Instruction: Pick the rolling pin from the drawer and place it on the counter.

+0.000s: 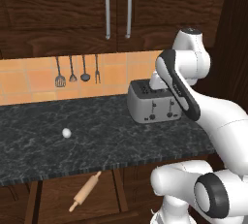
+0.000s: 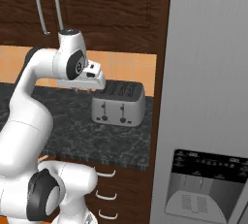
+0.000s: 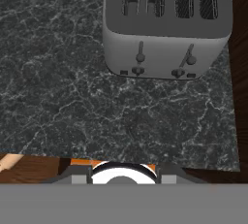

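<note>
The rolling pin (image 1: 85, 191) lies in the open drawer (image 1: 58, 196), at 7 o'clock from the toaster (image 1: 152, 102). The gripper (image 2: 81, 90) hangs above the counter (image 1: 97, 140); I cannot tell if it is apart or together. No pick-up yet, so next it should go down to the pin.

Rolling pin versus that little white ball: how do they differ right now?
The slim light-tan wooden rolling pin is long and lies diagonally in the open brown wooden drawer, below the black marble counter. The small white ball is round and sits on that counter, left of the grey toaster.
</note>
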Controlling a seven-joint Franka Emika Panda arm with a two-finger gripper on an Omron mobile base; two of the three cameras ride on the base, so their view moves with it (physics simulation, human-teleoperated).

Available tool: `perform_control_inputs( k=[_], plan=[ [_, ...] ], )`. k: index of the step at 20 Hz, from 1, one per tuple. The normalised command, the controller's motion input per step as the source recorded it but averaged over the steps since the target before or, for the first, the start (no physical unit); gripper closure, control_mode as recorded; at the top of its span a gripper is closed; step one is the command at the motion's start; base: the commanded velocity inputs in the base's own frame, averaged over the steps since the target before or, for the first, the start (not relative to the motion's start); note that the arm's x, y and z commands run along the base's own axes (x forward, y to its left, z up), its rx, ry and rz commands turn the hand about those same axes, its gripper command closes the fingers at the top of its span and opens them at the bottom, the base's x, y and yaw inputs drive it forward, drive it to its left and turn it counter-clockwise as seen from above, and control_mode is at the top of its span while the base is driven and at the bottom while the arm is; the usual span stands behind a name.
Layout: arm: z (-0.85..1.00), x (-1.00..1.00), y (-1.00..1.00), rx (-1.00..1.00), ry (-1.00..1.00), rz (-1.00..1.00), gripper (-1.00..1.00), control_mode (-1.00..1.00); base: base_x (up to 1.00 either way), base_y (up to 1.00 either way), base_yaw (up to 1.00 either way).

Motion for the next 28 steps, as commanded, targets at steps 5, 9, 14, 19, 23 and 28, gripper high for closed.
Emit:
perform_control_inputs(
  k=[5, 9, 14, 19, 23, 28],
  plan=[
    [-0.03, -0.07, 0.00, 0.00, 0.00, 0.00, -1.00, -1.00, 0.00, 0.00, 0.00],
    [-0.18, -0.09, 0.00, 0.00, 0.00, 0.00, -1.00, -1.00, 0.00, 0.00, 0.00],
    [-0.28, -0.13, 0.00, 0.00, 0.00, 0.00, -1.00, -1.00, 0.00, 0.00, 0.00],
    [-0.35, -0.14, 0.00, 0.00, 0.00, 0.00, -1.00, -1.00, 0.00, 0.00, 0.00],
    [-0.36, -0.08, 0.00, 0.00, 0.00, 0.00, -1.00, -1.00, 0.00, 0.00, 0.00],
    [-0.32, -0.02, 0.10, 0.00, 0.00, 0.04, -1.00, -1.00, 0.00, 0.00, 0.00]
  ],
)
